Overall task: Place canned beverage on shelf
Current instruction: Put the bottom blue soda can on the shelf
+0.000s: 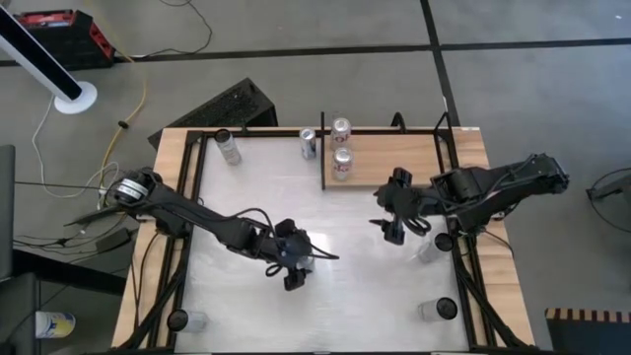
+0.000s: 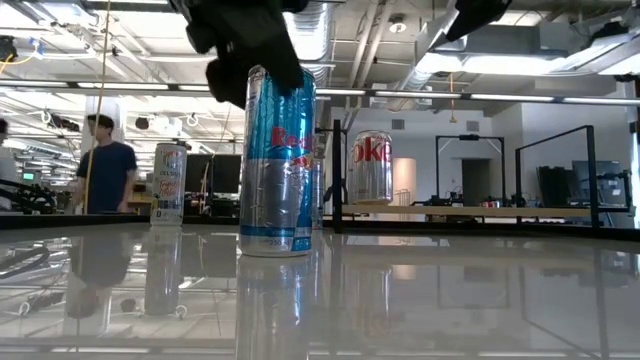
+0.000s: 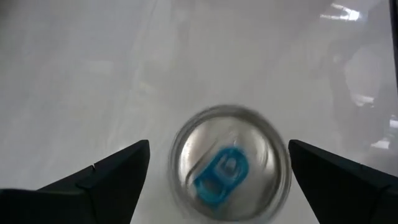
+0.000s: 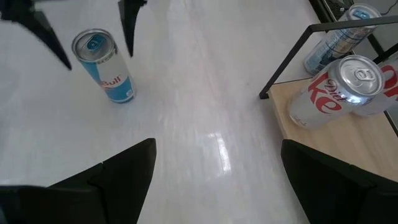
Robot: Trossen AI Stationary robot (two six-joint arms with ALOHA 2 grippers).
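Left gripper (image 3: 217,165) spread wide above blue can (image 3: 230,163) (label hidden), grasping nothing

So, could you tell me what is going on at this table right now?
The left gripper hangs open directly above a slim blue-and-silver beverage can standing upright on the white tabletop, its fingers either side of the can's top but not closed on it. The right gripper hovers open over the table near the flat light-brown wooden shelf, holding nothing. Two silver Diet Coke cans already stand on that shelf, so the slim can has yet to be lifted and placed.
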